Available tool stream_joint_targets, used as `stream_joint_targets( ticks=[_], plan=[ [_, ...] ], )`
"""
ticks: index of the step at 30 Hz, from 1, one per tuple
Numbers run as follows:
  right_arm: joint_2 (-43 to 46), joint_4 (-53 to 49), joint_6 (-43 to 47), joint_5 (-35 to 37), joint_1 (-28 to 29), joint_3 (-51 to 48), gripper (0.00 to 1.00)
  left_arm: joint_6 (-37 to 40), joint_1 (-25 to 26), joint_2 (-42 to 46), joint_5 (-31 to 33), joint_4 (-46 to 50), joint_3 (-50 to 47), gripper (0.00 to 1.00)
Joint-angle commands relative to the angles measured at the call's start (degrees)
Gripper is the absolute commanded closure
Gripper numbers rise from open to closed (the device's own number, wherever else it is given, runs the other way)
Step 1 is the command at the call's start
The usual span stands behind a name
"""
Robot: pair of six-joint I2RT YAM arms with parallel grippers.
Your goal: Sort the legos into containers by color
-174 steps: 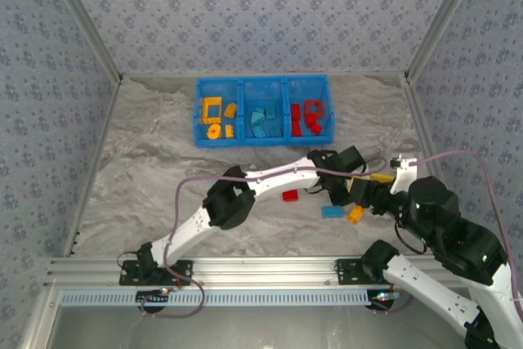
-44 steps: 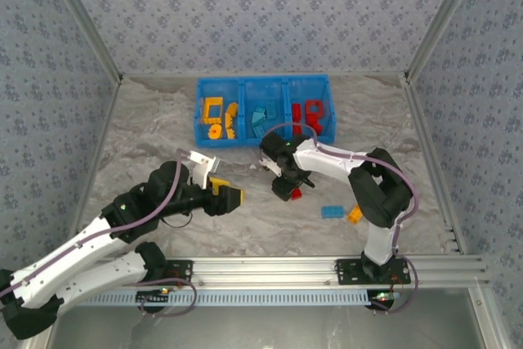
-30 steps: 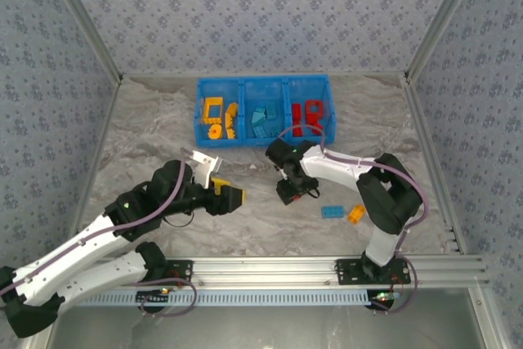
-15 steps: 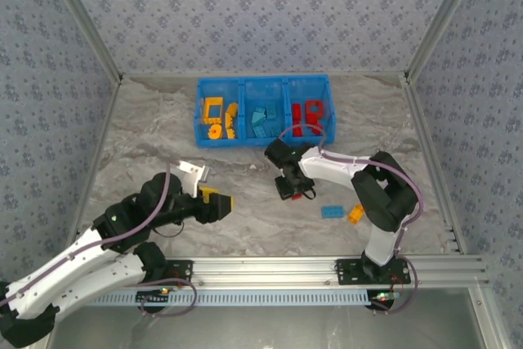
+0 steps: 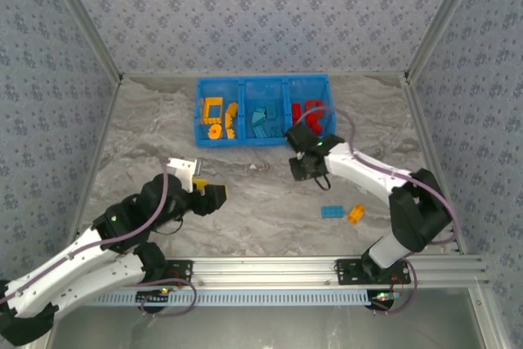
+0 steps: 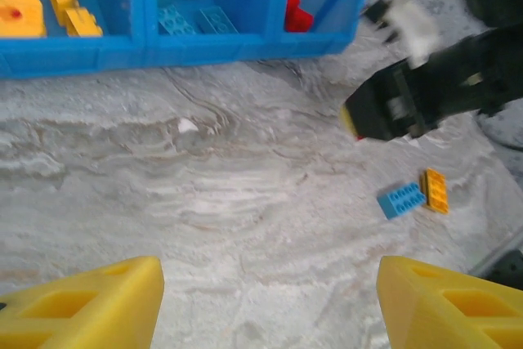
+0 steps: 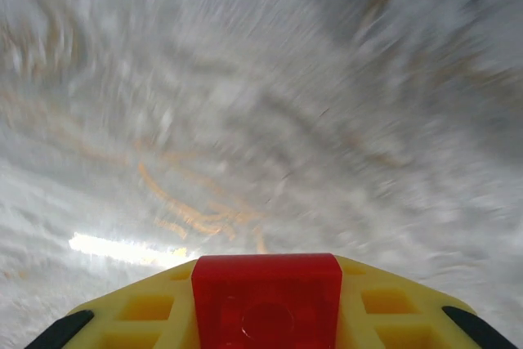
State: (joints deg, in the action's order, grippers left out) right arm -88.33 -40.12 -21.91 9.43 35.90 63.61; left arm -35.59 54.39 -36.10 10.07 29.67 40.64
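Observation:
The blue three-part bin (image 5: pixel 261 141) stands at the back, with yellow-orange bricks (image 5: pixel 217 118) in its left part, blue bricks (image 5: pixel 261 118) in the middle and red bricks (image 5: pixel 307 117) on the right. My right gripper (image 5: pixel 301 167) hovers just in front of the bin's right part, shut on a red brick (image 7: pixel 266 300) clamped between its yellow fingers (image 7: pixel 139 316). A blue brick (image 5: pixel 332 211) and an orange brick (image 5: pixel 355 214) lie side by side on the table. My left gripper (image 5: pixel 214 194) hangs open and empty over bare table, its fingertips (image 6: pixel 90 304) wide apart.
The marble-patterned table (image 5: pixel 245 218) is bounded by patterned walls on three sides and an aluminium rail (image 5: pixel 261 267) at the near edge. The right arm (image 5: pixel 368 173) stretches across the table's right half, behind the two loose bricks.
The right gripper has lifted the red brick off the table and carried it up and right toward the bin. The left arm has drawn back toward the near left.

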Motion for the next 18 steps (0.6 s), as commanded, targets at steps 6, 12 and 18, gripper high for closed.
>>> stream_joint_targets(
  ticks=[6, 12, 18],
  plan=[
    [-7.1, 2.5, 5.2, -4.7, -15.8, 16.6, 0.67, 8.2, 2.6, -22.1, 5.8, -15.1, 14.0, 0.30],
    [-20.0, 2.7, 6.4, -10.6, -18.7, 28.1, 0.66, 8.7, 3.4, -30.6, 3.9, -19.0, 19.0, 0.30],
    [-26.9, 1.4, 6.5, -11.8, -18.1, 32.9, 0.66, 7.5, 4.5, -31.9, 3.7, -19.6, 18.4, 0.30]
  ],
)
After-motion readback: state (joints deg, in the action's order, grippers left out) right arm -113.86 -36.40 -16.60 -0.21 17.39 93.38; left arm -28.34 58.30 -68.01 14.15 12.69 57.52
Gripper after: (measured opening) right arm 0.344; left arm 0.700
